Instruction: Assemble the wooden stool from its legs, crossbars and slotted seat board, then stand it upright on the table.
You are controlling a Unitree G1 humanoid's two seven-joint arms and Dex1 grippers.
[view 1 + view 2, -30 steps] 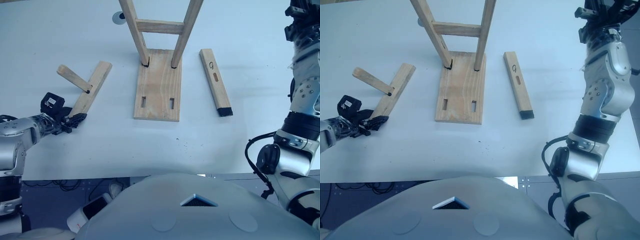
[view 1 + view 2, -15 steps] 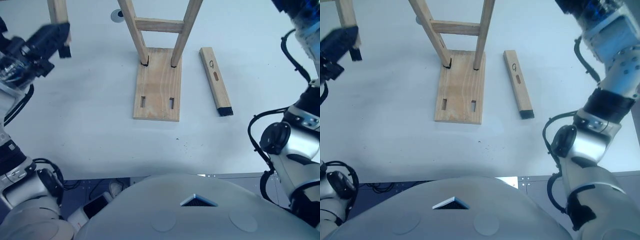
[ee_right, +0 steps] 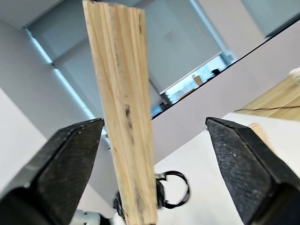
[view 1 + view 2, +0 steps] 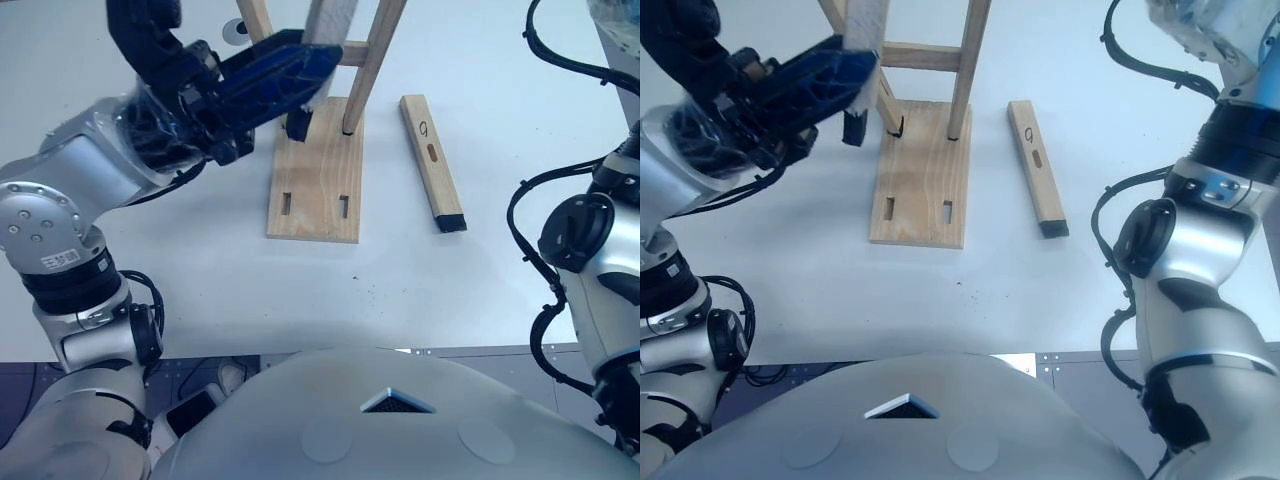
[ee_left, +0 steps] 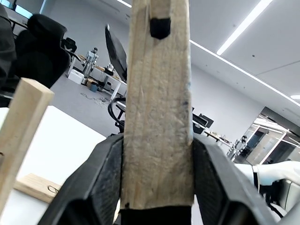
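The slotted seat board [image 4: 313,190] lies flat mid-table. Two legs [image 4: 372,60] joined by a crossbar [image 4: 350,52] stand in its far slots. My left gripper [image 4: 275,75] hangs above the board's far left corner, shut on a third leg [image 5: 158,117]. That leg's black foot [image 4: 297,125] points down beside the board. A fourth leg [image 4: 430,160] lies loose right of the board. My right gripper [image 3: 153,124] is open, its fingers [image 3: 70,159] wide apart on either side of a wooden leg's end [image 3: 124,108].
A small grey disc [image 4: 236,30] sits on the white table [image 4: 200,290] behind the board. Bare tabletop stretches to the left and front of the board. My right arm [image 4: 590,230] rises along the right edge.
My left gripper lifted the leg off the table's left side and swung it up and right to the board. My right arm rose out of the top of the head views.
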